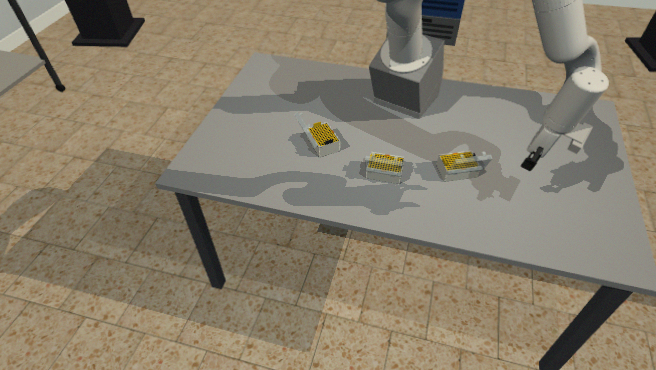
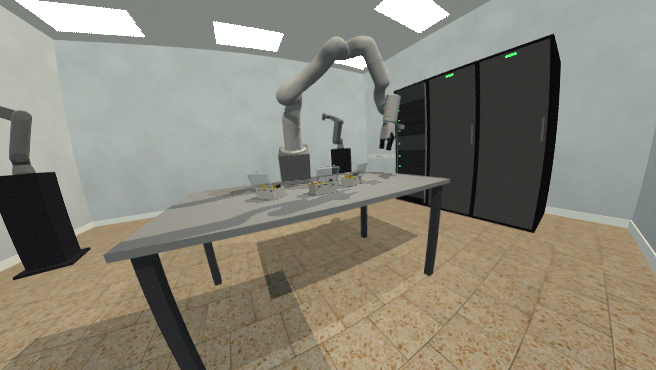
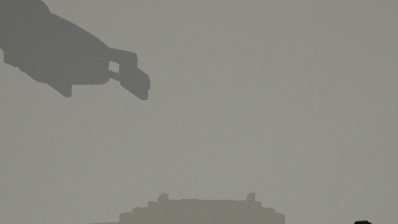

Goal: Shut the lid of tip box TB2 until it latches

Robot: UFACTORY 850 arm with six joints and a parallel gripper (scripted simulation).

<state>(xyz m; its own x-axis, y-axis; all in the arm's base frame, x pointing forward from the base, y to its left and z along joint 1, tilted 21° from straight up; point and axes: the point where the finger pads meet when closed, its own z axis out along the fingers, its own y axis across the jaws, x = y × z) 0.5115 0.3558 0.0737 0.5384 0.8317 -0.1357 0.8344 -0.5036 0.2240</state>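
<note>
Three white tip boxes with yellow tips stand in a row on the grey table, all with lids open: a left box [image 1: 324,137], a middle box [image 1: 384,166] and a right box [image 1: 460,164]. I cannot read any label that tells which is TB2. They also show in the exterior view as the left box [image 2: 269,191], middle box [image 2: 323,186] and right box [image 2: 350,180]. My gripper [image 1: 531,160] is open and empty, above the table to the right of the right box. It hangs well above the bench in the exterior view [image 2: 386,144]. The wrist view shows only table, shadows and a bit of my black gripper at the bottom right.
The arm's grey base block [image 1: 406,82] stands at the table's back middle. Dark cabinets [image 2: 480,135] line the right wall. A black pedestal [image 2: 35,220] stands on the floor at the left.
</note>
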